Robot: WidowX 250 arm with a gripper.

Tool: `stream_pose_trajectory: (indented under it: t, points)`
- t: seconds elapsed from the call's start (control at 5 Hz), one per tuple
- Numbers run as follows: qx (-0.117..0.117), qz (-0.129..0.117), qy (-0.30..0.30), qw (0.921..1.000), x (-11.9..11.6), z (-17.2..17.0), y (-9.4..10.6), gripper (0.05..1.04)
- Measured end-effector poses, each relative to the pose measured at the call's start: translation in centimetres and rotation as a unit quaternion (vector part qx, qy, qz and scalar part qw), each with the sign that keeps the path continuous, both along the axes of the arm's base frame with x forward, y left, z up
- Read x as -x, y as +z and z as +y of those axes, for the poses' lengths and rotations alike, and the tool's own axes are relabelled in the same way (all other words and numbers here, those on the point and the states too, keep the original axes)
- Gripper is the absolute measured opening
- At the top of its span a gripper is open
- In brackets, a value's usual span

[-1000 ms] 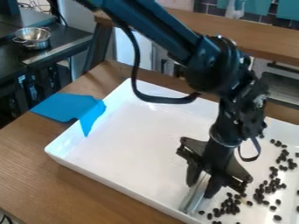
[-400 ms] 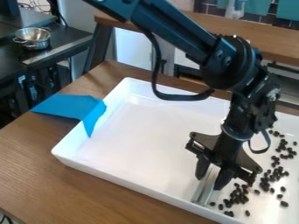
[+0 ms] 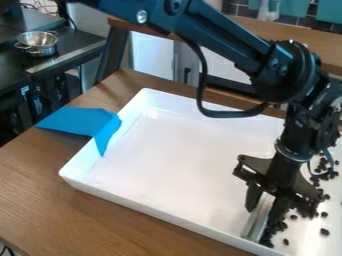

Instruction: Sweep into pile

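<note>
Pincer (image 3: 262, 212) closed on a metal strip (image 3: 258, 220), beside the dark beans (image 3: 281, 226).
The pincer points down into the lower right of the white tray (image 3: 174, 160), its 2 fingers (image 3: 254, 197) gripping the strip between them; the strip leans, its lower end by the tray's near wall. Beans lie just right of the strip in an uneven band that runs up the tray's right part, partly hidden behind the pincer, with at least 1 bean apart at the lower right. A blue sheet (image 3: 77, 121) drapes over the tray's left wall onto the wooden table (image 3: 80, 220). Farther back at upper left, a metal pot (image 3: 38, 43) with 2 handles sits on a dark counter (image 3: 17, 67).
</note>
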State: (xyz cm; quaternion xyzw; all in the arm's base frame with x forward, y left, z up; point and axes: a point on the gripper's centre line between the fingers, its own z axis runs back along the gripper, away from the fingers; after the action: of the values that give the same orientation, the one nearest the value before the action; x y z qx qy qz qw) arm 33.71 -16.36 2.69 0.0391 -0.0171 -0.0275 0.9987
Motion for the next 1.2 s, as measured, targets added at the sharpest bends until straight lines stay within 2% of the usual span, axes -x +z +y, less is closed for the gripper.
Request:
stream_pose_trajectory:
  t: [0.4,0.6,0.8,1.0,1.2]
  points:
    - [0.014,0.015,0.012,0.9997,-0.9,-1.9,0.6,0.369]
    - [0.021,0.014,0.006,0.9997,-1.3,-2.4,1.6,0.369]
    - [0.018,0.014,0.019,0.9996,-1.6,0.1,1.6,0.369]
    - [0.023,-0.024,0.037,0.9988,-2.5,4.7,4.5,0.369]
    - [0.018,-0.036,0.063,0.9972,-2.2,9.9,4.9,0.369]
